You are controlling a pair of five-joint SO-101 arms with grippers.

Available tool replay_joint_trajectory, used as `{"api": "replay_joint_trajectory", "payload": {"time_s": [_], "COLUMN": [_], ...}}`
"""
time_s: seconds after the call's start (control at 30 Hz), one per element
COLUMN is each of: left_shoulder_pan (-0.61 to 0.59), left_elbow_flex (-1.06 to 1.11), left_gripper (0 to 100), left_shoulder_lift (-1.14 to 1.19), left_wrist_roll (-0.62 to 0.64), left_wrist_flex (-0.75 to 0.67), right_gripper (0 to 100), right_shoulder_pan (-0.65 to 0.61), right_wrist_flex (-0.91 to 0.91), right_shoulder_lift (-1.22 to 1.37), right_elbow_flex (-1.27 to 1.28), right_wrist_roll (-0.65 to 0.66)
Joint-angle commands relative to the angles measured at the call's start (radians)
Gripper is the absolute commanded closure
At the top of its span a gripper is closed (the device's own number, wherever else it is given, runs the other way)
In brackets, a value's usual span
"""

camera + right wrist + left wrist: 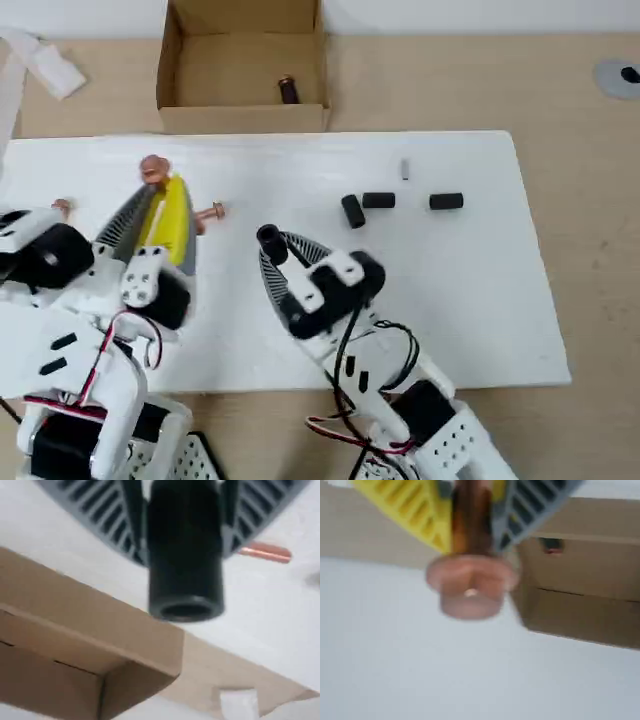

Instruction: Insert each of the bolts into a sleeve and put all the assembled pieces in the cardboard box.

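Copper-coloured metal bolt (470,587) is pinched by its shank between the yellow and grey fingers (415,510) of the left gripper (153,185), flanged head poking out. The right gripper (272,245) clamps a black cylindrical sleeve (185,555) round its middle, open bore outward. Both parts look small, rigid and smooth, so they may twist in a light pinch; mid-length holds seem wise. On the white sheet (480,300) lie at least three loose bolts (210,212) and three spare sleeves (378,200). The brown cardboard box (240,118) beyond holds one assembled piece (288,90).
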Motion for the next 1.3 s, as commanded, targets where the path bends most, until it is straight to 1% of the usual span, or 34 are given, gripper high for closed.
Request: {"api": "replay_joint_trajectory", "payload": {"time_s": [0.0,0.17,0.27,0.47,0.73,0.77,0.87,0.9,0.97,1.1,1.27], "left_shoulder_pan": [0.091,0.206,0.244,0.239,0.238,0.238,0.236,0.23,0.21,0.16,0.158], "left_elbow_flex": [-0.046,-0.034,-0.038,-0.031,-0.029,-0.029,-0.014,-0.009,-0.008,-0.006,-0.006], "left_gripper": [99,99,99,99,99,99,99,99,99,99,99], "left_shoulder_lift": [0.004,0.087,0.16,0.234,0.234,0.234,0.234,0.234,0.234,0.234,0.239], "left_wrist_roll": [0.0,0.0,0.0,0.0,0.0,0.0,0.0,0.0,0.006,0.0,0.0], "left_wrist_flex": [-0.018,-0.025,-0.028,-0.095,-0.089,-0.089,-0.097,-0.098,-0.1,-0.146,-0.161], "right_gripper": [98.9,98.9,98.9,98.9,98.9,98.9,98.9,98.9,98.9,98.9,98.9], "right_shoulder_pan": [-0.018,-0.025,-0.025,-0.021,-0.021,-0.021,0.002,0.005,0.005,0.005,0.004], "right_wrist_flex": [-0.002,0.057,0.057,0.057,0.054,0.049,0.015,0.008,0.006,0.0,-0.002], "right_shoulder_lift": [-0.124,-0.142,-0.142,-0.142,-0.147,-0.15,-0.148,-0.143,-0.147,-0.15,-0.151], "right_elbow_flex": [0.018,0.018,0.016,0.016,0.016,0.016,0.016,0.016,0.016,0.016,0.016], "right_wrist_roll": [0.02,0.003,-0.023,-0.023,-0.025,-0.037,-0.129,-0.138,-0.126,-0.106,-0.086]}}
